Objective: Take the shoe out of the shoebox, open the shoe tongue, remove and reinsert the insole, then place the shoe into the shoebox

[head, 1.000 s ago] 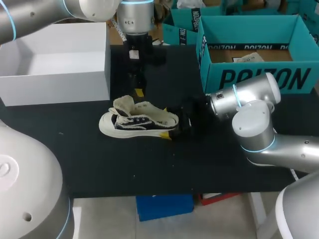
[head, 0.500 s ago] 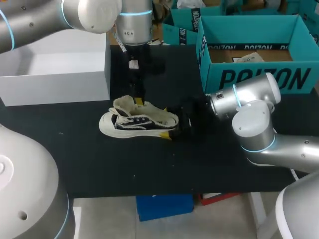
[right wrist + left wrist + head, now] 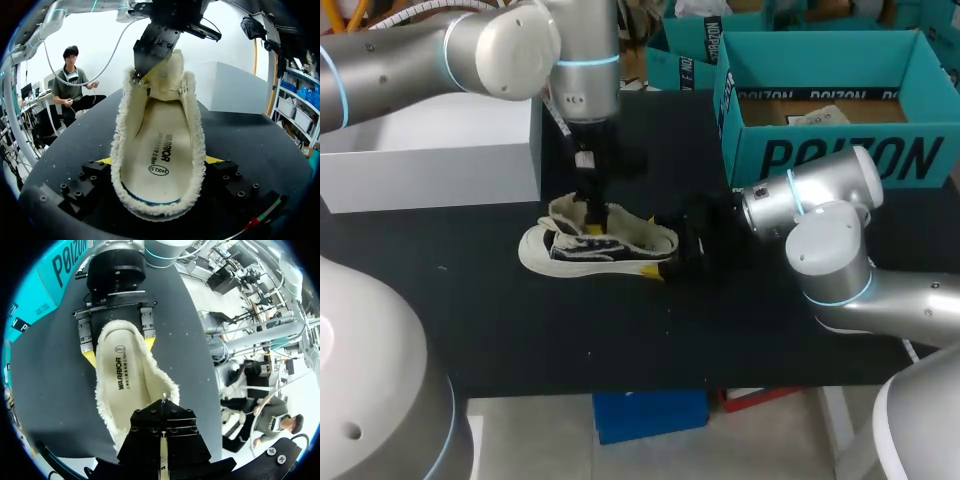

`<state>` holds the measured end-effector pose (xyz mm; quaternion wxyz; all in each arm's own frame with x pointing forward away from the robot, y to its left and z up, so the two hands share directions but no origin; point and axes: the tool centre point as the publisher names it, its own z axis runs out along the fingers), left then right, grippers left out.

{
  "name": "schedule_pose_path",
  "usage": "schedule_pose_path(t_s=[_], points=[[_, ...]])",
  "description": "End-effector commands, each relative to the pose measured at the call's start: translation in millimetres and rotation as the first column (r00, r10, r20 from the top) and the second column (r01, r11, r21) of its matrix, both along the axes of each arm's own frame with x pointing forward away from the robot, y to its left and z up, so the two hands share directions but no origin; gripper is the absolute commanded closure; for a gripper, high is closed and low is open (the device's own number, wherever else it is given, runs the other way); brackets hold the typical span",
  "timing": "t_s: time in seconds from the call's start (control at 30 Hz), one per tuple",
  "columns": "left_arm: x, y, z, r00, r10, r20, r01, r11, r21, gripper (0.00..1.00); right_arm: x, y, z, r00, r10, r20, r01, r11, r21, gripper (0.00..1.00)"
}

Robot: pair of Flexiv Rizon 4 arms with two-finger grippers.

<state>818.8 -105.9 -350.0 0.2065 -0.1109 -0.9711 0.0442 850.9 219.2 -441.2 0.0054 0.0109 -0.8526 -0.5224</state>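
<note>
— Where is the shoe (image 3: pixel 595 245) now, and who has it?

— It stands on its sole on the black table (image 3: pixel 520 330), not in any box. The right gripper (image 3: pixel 120 351) has its two yellow tips pressed on the heel, one from each side, so it is closed on the shoe. The toe points away from this gripper.

— And the left gripper (image 3: pixel 592 212)?

— It hangs over the shoe at the far end of the opening, as seen from the right gripper, just at the tongue (image 3: pixel 165 80). Whether it pinches the tongue or not, I cannot tell: yellow shows inside the shoe, but I cannot make out whether any cloth is between its tips.

— How do you think the shoe will handle?

— I judge it light and soft. The upper looks like cloth with a thick fleece edge, so it should give way under pressure, and only the rubber sole seems firm. The grip low on the heel is a good choice, because the walls are probably stiffest there.

— And the insole (image 3: pixel 157 145)?

— It lies flat inside, between the right gripper and the tongue. It looks thin and flexible, so I expect it to bend easily and to drag on the fleece. I would take it at its heel end, near the right gripper, where the opening is widest, and pull slowly. The tongue looks floppy, so it must be held back, or it may fall over the opening.
</note>
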Motion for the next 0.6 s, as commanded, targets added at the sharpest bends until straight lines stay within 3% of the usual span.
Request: schedule_pose_path(t_s=[0.03, 0.6], points=[[-3.2, 0.3, -16.2, 1.000, 0.005, 0.001, -0.005, 1.000, 0.005, 1.00, 0.5, 1.2, -5.9, 1.000, -0.002, -0.001, 0.002, 1.000, -0.001, 1.00], [-1.6, 0.7, -42.7, 0.999, 0.040, -0.004, -0.040, 0.999, 0.004, 1.00, 0.5, 1.2, -5.9, 1.000, -0.002, -0.001, 0.002, 1.000, -0.001, 1.00]])
